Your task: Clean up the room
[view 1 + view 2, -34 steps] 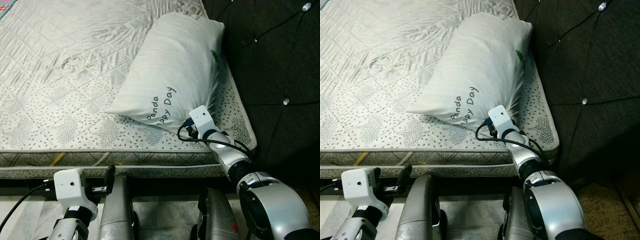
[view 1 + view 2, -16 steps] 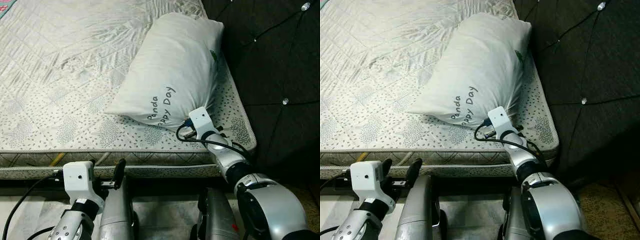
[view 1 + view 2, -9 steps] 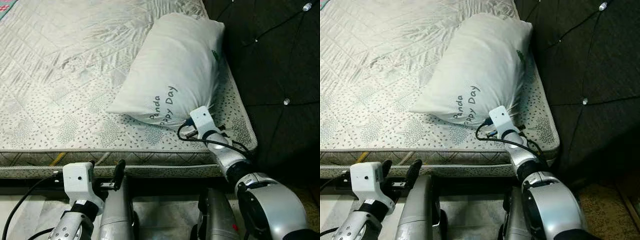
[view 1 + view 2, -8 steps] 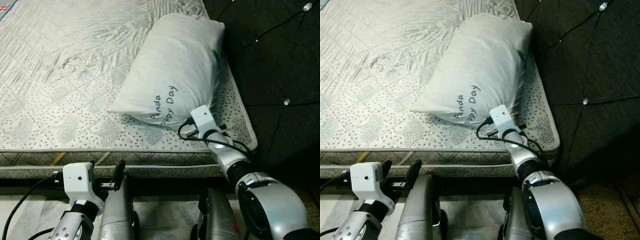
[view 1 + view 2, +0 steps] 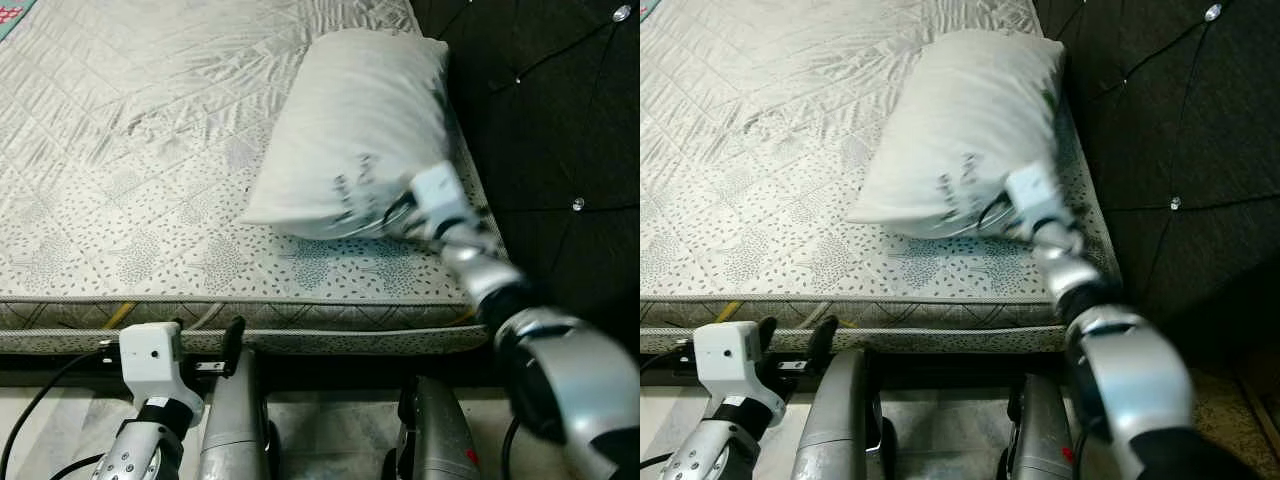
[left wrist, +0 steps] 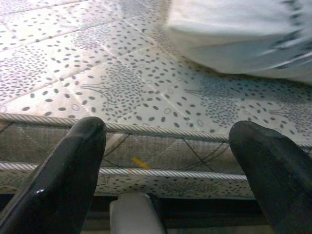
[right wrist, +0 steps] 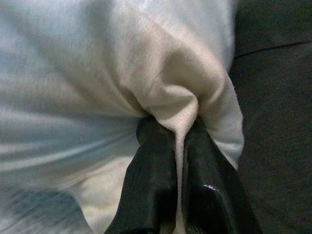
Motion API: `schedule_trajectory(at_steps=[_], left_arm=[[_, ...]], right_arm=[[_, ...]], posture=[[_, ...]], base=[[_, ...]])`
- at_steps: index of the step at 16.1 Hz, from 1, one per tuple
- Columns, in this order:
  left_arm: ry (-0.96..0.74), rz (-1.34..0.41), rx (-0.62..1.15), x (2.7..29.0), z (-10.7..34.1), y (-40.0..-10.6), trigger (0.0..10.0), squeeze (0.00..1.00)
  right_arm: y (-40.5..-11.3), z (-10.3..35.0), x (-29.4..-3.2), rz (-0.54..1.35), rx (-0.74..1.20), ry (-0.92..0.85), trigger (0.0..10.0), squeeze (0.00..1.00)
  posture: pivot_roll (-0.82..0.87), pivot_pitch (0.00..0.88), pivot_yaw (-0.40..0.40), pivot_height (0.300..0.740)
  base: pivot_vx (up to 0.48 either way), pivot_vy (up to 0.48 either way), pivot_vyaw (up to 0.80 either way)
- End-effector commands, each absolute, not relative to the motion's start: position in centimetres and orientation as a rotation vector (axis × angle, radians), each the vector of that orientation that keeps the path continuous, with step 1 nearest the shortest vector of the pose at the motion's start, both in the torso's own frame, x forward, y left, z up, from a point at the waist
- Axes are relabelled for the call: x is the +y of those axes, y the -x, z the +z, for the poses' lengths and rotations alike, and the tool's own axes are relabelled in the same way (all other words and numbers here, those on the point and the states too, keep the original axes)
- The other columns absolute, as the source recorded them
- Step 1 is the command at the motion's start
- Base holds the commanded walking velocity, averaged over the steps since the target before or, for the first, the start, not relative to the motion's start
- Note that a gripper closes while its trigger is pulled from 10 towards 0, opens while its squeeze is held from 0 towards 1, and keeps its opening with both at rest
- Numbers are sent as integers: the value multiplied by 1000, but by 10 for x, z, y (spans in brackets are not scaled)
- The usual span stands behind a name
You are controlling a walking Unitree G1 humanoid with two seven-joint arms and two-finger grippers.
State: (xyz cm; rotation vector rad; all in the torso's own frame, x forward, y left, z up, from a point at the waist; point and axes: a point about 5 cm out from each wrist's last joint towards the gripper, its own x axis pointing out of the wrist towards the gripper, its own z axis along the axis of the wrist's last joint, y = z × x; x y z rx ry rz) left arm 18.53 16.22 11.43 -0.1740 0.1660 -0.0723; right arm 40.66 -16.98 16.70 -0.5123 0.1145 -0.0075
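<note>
A white pillow (image 5: 355,130) with dark lettering lies on the patterned mattress (image 5: 130,150), its far end against the dark headboard. My right gripper (image 7: 176,146) is shut on a fold of the pillow's near corner, and the fabric bunches between its fingers (image 7: 151,180). From the head, the right wrist (image 5: 440,205) looks blurred at that corner. My left gripper (image 6: 170,165) is open and holds nothing. It hangs low in front of the mattress edge (image 6: 161,151), with its white wrist block (image 5: 150,355) below the bed's side.
The dark tufted headboard (image 5: 540,110) rises right of the pillow. The mattress side (image 5: 250,335) runs across in front of me. My own silver legs (image 5: 230,430) stand below on a pale floor. Most of the mattress left of the pillow is bare.
My right arm has pushed forward and to the right with the pillow corner, and the pillow's near end has shifted up the bed. The left gripper has hardly moved.
</note>
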Motion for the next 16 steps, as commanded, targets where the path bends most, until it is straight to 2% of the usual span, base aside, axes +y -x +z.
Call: schedule_trajectory(at_steps=[1, 8, 16], left_arm=[[158, -61, 176, 165, 112, -184, 10000, 0], [154, -59, 172, 166, 111, -187, 10000, 0], [150, -67, 170, 165, 111, -189, 10000, 0]], right_arm=[[-413, 197, -186, -103, 24, 507, 0, 0], [-411, 216, -224, -216, -4, 550, 0, 0], [-390, 200, -278, -357, 53, 557, 0, 0]], posture=[[210, 145, 1, 565], [196, 142, 6, 565], [179, 138, 21, 565]], base=[[0, 0, 0], [0, 0, 0], [0, 0, 0]])
